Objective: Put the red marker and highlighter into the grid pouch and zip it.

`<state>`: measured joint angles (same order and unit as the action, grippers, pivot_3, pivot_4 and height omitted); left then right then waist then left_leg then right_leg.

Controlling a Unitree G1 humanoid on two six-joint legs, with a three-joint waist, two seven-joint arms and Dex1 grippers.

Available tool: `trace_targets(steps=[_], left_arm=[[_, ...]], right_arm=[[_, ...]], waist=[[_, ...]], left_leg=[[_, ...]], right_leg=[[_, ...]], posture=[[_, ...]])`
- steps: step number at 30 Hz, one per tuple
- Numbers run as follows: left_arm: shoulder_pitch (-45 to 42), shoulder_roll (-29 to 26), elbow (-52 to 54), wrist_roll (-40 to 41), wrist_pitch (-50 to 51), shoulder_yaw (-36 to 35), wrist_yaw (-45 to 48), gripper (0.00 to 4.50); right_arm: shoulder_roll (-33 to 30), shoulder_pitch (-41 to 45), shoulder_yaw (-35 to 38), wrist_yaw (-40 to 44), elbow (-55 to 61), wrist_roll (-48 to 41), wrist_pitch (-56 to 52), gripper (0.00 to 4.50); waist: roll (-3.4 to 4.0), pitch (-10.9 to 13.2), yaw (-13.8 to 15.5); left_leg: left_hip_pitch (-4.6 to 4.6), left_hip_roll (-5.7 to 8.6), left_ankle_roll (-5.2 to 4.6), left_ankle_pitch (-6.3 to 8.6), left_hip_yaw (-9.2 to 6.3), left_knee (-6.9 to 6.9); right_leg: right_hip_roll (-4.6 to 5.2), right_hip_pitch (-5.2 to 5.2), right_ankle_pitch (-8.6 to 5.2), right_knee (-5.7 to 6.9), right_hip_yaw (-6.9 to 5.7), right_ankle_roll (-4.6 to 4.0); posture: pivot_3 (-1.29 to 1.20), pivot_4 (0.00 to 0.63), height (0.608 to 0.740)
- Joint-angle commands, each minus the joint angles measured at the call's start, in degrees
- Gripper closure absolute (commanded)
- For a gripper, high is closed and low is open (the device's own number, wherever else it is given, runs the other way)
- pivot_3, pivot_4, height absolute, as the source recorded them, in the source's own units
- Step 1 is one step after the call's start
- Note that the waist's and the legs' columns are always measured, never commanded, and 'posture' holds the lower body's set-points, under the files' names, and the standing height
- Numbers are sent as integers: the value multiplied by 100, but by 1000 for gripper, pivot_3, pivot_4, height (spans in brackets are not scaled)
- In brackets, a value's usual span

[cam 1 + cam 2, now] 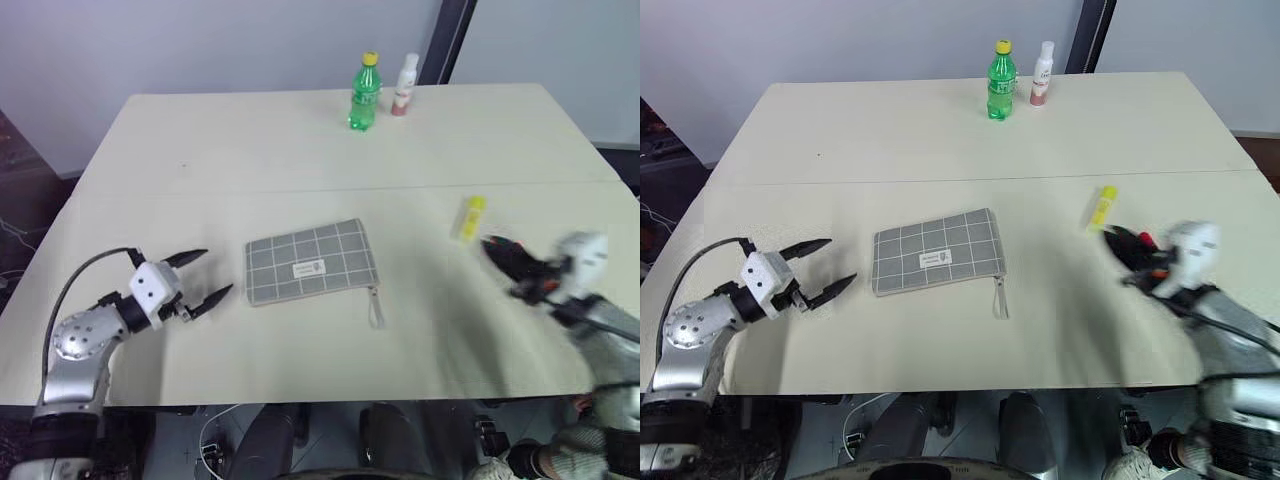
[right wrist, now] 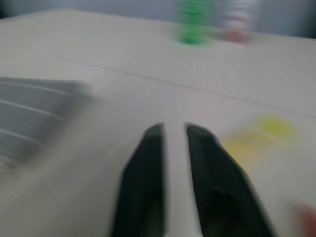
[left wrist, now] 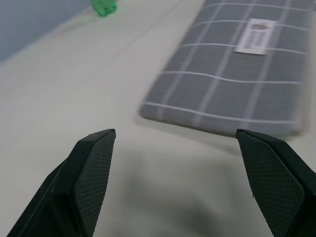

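The robot's left gripper (image 1: 207,275) hovered low over the near left part of the pale table (image 1: 300,160), its two black fingers (image 3: 91,170) spread wide with nothing between them, pointing toward the short left edge of the grid pouch (image 1: 307,261). The pouch lay flat near the table's middle, its white label (image 1: 307,269) facing up and its grey zip strap (image 1: 376,306) trailing off the near right corner; whether the zip was open could not be told. On the near right, the right gripper (image 1: 1118,243) was blurred, its fingers (image 2: 148,168) drawn together with only a thin gap and nothing visibly held; a small patch of red (image 1: 1146,240) showed against it, too smeared to say whether this was the red marker. Just beyond that gripper, the yellow highlighter (image 1: 468,217) lay on the table, well apart from the pouch. At the far edge stood a green bottle (image 1: 365,92) with a yellow cap and, beside it, a small white bottle (image 1: 405,85).
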<state>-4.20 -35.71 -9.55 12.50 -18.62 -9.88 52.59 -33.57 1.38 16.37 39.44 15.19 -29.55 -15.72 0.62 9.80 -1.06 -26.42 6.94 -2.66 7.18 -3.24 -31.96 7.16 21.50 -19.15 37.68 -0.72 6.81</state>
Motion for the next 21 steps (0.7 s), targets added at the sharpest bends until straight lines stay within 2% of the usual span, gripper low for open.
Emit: trace_targets(steps=[1,3,6,12,17,21], left_arm=[[-138,-41,-277,-304,-658,211,39,393],[-342,-6,-479,-537,-1091,450,68,393],[-724,69,-971,-798,-1736,734,46,393],[-1139,73,-1760,-1056,-2556,1060,-9,393],[-1415,107,-2249,-1417,-3236,1368,-119,393],[-1693,221,-2633,-1752,-3670,1623,-338,393]], right_arm=[[110,337,-793,-276,566,433,-210,4444],[311,661,-1410,-297,406,772,-145,4444],[343,1149,-2344,-121,-471,1755,324,4444],[540,1446,-2815,-17,-1311,2289,887,4444],[386,1536,-3239,-160,-1818,3213,1192,4444],[440,1421,-3165,-89,-1766,3188,1219,4444]], waist=[[-7,-1,61],[-10,-2,143],[-12,-1,204],[-14,-1,173],[-17,-4,179],[-32,-16,196]], left_leg=[[-4,4,0,0,0,2],[-8,19,0,0,-5,10],[-8,22,5,-3,-4,6],[-3,19,13,-8,-9,1],[4,12,22,-14,-13,-4],[7,11,30,-20,-18,-8]], right_leg=[[1,4,0,-2,0,0],[6,5,1,-12,0,1],[4,5,12,-14,-2,4],[-26,4,47,-13,4,38],[-25,14,61,22,7,61],[-32,12,60,35,7,60]], posture=[[0,150,740],[0,150,740],[0,150,740],[0,150,740],[0,150,740],[0,150,740]])
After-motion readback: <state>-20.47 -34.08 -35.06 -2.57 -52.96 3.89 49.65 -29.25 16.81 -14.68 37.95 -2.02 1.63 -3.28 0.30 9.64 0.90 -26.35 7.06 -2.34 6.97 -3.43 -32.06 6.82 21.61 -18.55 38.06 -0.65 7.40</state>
